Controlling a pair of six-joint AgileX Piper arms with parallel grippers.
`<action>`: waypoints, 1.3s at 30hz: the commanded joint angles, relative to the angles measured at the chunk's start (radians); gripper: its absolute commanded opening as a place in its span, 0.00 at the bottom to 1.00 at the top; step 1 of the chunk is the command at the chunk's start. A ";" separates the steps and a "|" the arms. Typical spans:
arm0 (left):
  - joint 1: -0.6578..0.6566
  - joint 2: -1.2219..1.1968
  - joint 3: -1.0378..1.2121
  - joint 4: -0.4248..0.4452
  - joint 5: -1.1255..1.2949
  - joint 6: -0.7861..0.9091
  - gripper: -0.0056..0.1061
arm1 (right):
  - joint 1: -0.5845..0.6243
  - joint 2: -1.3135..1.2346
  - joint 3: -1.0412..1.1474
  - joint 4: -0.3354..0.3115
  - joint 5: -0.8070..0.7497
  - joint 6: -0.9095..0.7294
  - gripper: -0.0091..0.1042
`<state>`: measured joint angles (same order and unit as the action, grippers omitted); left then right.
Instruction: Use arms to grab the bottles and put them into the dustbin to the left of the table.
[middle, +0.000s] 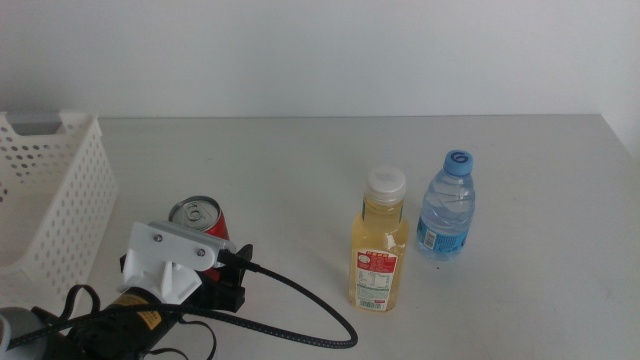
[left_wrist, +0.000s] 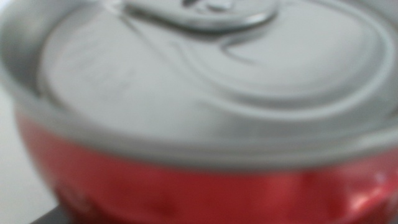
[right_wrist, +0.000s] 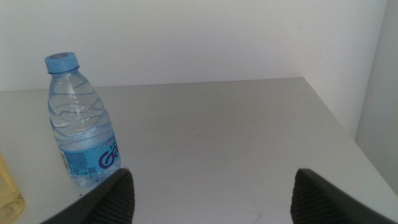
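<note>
Three drink containers stand upright on the off-white worktop (middle: 520, 300), though the red can (middle: 199, 217) is half hidden behind the left arm's white wrist housing (middle: 168, 258). The left gripper (middle: 215, 290) itself is masked by that housing and a black cable (middle: 300, 305), so whether its jaws grip the can cannot be told; its wrist camera shows only a blurred silver lid and red wall filling the frame. The arm reaches in low from the bottom-left corner, pressed close against the can. The right gripper (right_wrist: 211, 193) waits with jaws spread wide, only their dark tips visible, near the blue-capped water bottle (middle: 447, 206). The yellow juice bottle (middle: 378, 243) stands just beside it. The white perforated dustbin (middle: 55, 200) is cut off at the left edge.
</note>
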<state>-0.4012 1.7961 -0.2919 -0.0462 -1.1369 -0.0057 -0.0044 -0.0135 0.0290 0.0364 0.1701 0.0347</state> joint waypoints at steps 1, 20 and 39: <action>-0.005 -0.033 -0.014 -0.012 -0.178 -0.042 0.84 | -0.006 -0.022 -0.010 -0.008 -0.082 -0.004 0.65; -0.005 -0.195 -0.020 -0.038 0.015 -0.103 0.20 | -0.006 -0.022 -0.010 -0.008 -0.082 -0.004 0.65; 0.090 -0.508 -0.613 -0.055 1.369 0.081 0.20 | -0.006 -0.022 -0.010 -0.008 -0.082 -0.004 0.65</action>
<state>-0.3521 1.3251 -0.8039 -0.0815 0.1786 0.0740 -0.0044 -0.0135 0.0290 0.0364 0.1701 0.0347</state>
